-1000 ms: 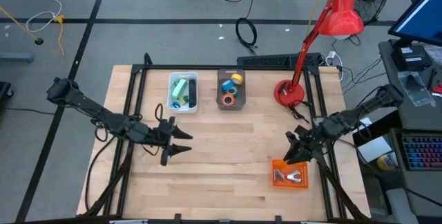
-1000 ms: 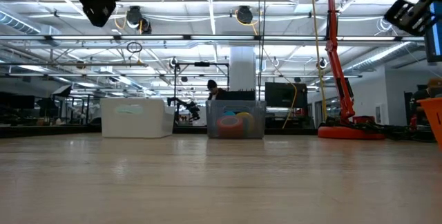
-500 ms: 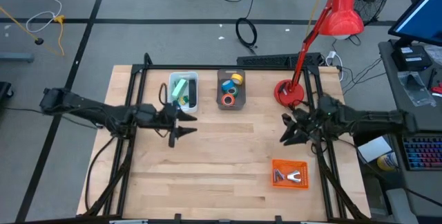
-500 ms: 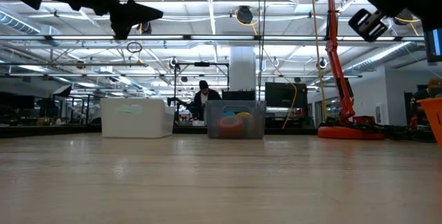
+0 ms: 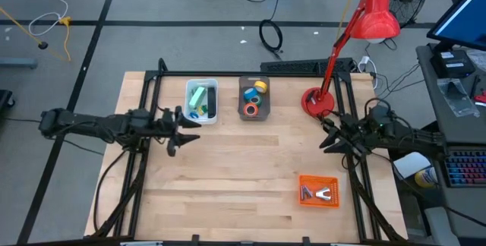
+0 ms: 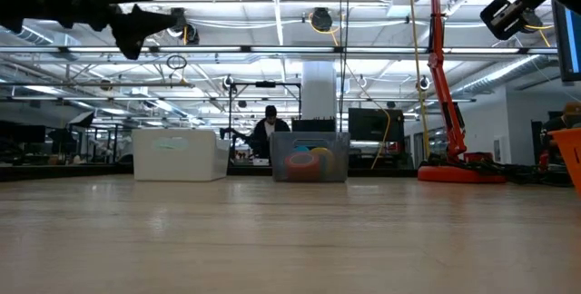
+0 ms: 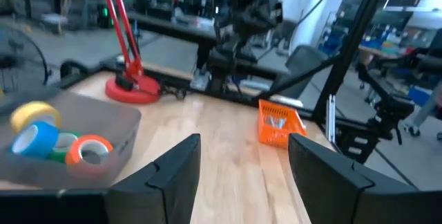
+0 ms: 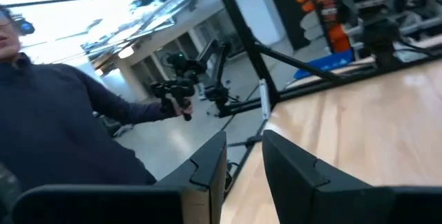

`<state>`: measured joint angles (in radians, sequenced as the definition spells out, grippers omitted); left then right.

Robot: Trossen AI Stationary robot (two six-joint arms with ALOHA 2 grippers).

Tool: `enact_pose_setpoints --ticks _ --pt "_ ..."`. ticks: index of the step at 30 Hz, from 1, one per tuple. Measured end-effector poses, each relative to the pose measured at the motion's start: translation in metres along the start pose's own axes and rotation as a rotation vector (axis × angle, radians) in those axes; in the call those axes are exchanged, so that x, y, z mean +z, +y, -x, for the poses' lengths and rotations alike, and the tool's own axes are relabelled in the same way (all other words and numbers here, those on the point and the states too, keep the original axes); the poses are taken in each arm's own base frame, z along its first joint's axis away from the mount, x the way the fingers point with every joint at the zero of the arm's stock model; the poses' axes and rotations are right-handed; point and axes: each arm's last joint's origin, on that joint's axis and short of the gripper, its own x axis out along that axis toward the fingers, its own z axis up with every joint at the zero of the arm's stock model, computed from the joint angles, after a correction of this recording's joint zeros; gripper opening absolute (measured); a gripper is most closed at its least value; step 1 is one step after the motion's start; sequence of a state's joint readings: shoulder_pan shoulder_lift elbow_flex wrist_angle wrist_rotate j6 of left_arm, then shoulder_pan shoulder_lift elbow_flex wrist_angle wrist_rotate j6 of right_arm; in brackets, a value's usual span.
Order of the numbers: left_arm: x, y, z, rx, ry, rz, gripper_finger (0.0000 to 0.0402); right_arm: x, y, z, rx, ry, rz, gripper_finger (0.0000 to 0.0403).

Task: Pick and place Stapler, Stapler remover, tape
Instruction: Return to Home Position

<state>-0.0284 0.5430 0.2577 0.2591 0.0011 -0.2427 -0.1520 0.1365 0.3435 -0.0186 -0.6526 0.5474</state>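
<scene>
Both grippers hang empty above the table. My left gripper [image 5: 184, 130] hovers near the white bin [image 5: 212, 100], which holds a green stapler [image 5: 197, 96]; its fingers are wide apart in the left wrist view [image 7: 243, 162]. The grey bin [image 5: 243, 99] holds the yellow [image 5: 260, 86], blue [image 5: 251, 93] and orange-red [image 5: 252, 110] tape rolls; a green roll [image 7: 65, 144] shows between them. My right gripper [image 5: 323, 136] is open near the table's right edge, by the red lamp's base. The orange tray [image 5: 317, 191] holds metal staple removers.
A red desk lamp [image 5: 319, 102] stands at the far right of the table, its arm leaning over the edge. Black frame rails run along both sides. A person [image 6: 268, 129] stands behind the bins. A dark sleeve [image 8: 69, 134] fills part of the right wrist view.
Both arms have pulled back. My left gripper moved toward the far edge, then toward the left edge, ending beside the white bin. My right gripper moved from over the orange tray toward the far edge and then the right edge. Neither carries anything.
</scene>
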Motion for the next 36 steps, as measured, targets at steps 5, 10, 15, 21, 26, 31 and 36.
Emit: enact_pose_setpoints --ticks 5,10,15,21,26,31,36 --pt "-0.014 0.004 0.018 0.009 -0.071 -0.001 0.0220 -0.005 0.000 0.005 -0.038 0.012 -0.027 0.0086" --pt "-0.028 0.003 0.029 -0.020 -0.114 -0.008 0.0217 -0.005 0.001 0.006 -0.038 -0.016 0.034 0.0086" --pt "-0.035 0.004 0.033 0.018 -0.142 -0.041 0.0216 -0.031 -0.023 0.000 -0.145 -0.015 -0.003 0.0086" --pt "-0.046 0.009 0.034 0.104 -0.099 -0.026 0.0216 -0.053 -0.046 -0.001 -0.263 -0.036 -0.006 0.0086" --pt "-0.047 0.010 0.033 0.122 -0.083 -0.041 0.0216 -0.055 -0.054 0.003 -0.352 -0.066 0.048 0.0086" --pt "-0.047 0.011 0.034 0.176 -0.088 -0.059 0.0216 -0.053 -0.059 0.007 -0.408 -0.087 0.077 0.0087" --pt "-0.050 0.013 0.034 0.211 -0.068 -0.062 0.0216 -0.051 -0.062 0.010 -0.450 -0.103 0.081 0.0087"
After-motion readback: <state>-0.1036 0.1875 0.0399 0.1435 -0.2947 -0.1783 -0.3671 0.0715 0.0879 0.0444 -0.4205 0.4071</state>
